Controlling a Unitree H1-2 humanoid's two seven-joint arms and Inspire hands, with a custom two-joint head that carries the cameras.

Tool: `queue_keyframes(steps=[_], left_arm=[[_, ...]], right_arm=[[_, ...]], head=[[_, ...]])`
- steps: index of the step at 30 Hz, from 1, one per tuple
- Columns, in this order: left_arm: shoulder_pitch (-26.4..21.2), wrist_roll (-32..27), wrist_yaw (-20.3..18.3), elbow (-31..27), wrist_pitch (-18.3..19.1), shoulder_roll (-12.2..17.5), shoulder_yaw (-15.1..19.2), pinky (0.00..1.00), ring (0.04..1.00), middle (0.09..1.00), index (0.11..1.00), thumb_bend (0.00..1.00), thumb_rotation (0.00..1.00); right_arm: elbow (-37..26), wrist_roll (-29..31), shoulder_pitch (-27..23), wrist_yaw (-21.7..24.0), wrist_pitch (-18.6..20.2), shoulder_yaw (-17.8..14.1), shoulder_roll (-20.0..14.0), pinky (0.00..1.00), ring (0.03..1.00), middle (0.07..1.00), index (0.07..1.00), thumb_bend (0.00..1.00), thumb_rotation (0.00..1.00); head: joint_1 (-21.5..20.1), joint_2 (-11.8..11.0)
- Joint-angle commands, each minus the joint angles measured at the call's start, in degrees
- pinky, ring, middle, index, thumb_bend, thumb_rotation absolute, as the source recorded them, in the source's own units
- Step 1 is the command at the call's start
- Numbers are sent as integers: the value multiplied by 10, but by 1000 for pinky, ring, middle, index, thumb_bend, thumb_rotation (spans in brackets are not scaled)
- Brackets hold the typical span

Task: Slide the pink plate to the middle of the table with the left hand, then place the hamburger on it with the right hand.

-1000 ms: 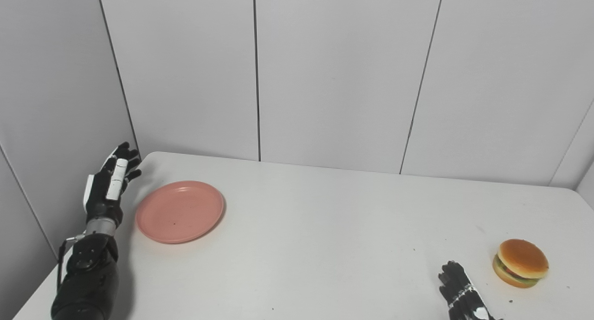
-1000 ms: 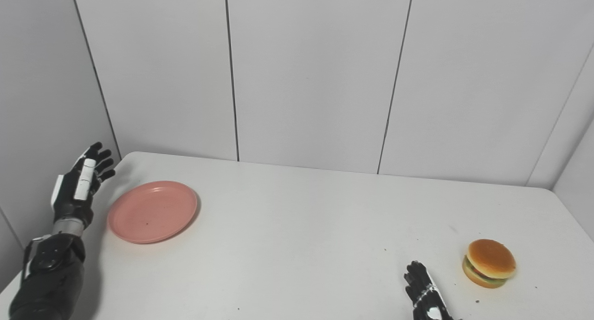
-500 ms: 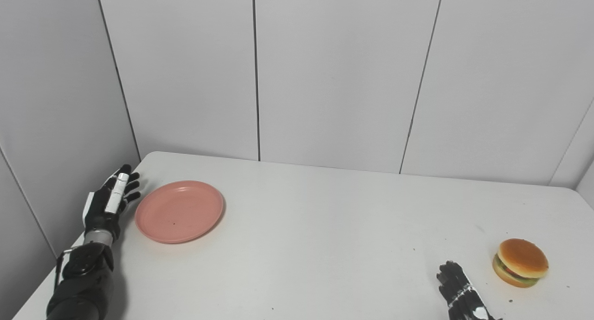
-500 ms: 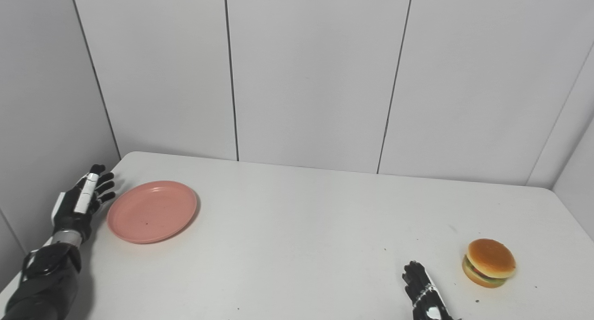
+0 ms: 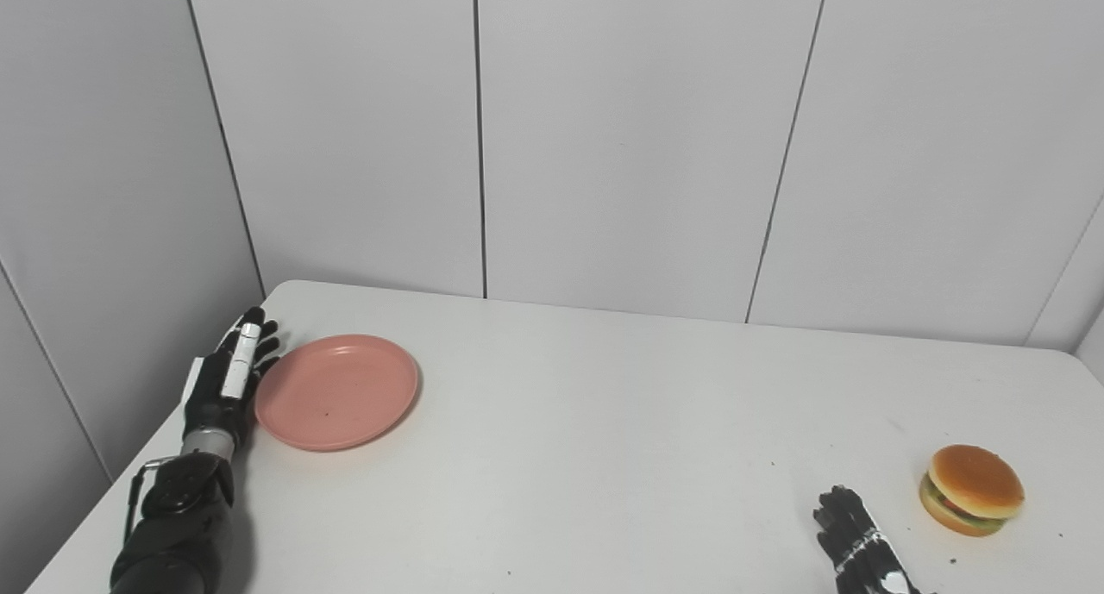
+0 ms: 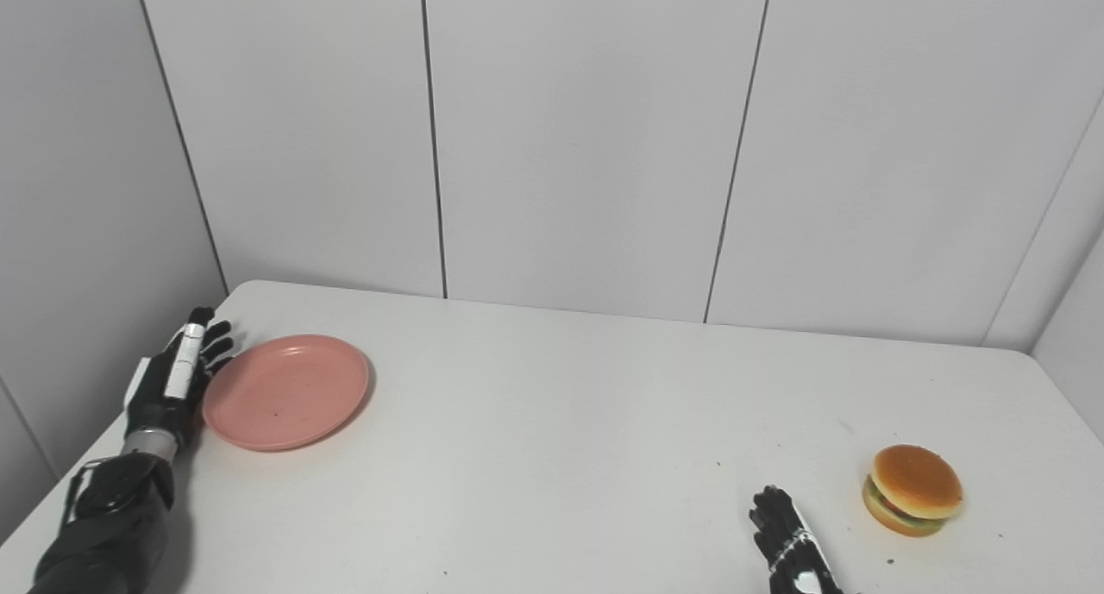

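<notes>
white tabletop (image 5: 604,422) is sitting amid grey wall panels (image 5: 621,137); pink plate (image 5: 336,391) is lying just beside left hand (image 5: 226,387), fingers (image 5: 246,348) extended, holding nothing.

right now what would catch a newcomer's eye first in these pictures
The pink plate stands out at the far left of the white table, with the left hand, fingers apart, right beside its left rim. At the near right sits the hamburger, and the right hand lies just left of it.
</notes>
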Motion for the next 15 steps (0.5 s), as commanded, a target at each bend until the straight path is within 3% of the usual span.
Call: queue_keyframes(steps=[1,15], left_arm=[[-24,12,-14,-13,-14,-2,-8,821,870,866,886,864,851],[-18,16,-12,-41,-13,-33,-28,781,864,850,862,870,844]], right_arm=[[25,-7,20,-5,36,8,2,984,938,919,902,879,902],[18,-15,23,-11,39,13,3,957,925,905,885,878,907]], head=[[-1,1],[-9,4]])
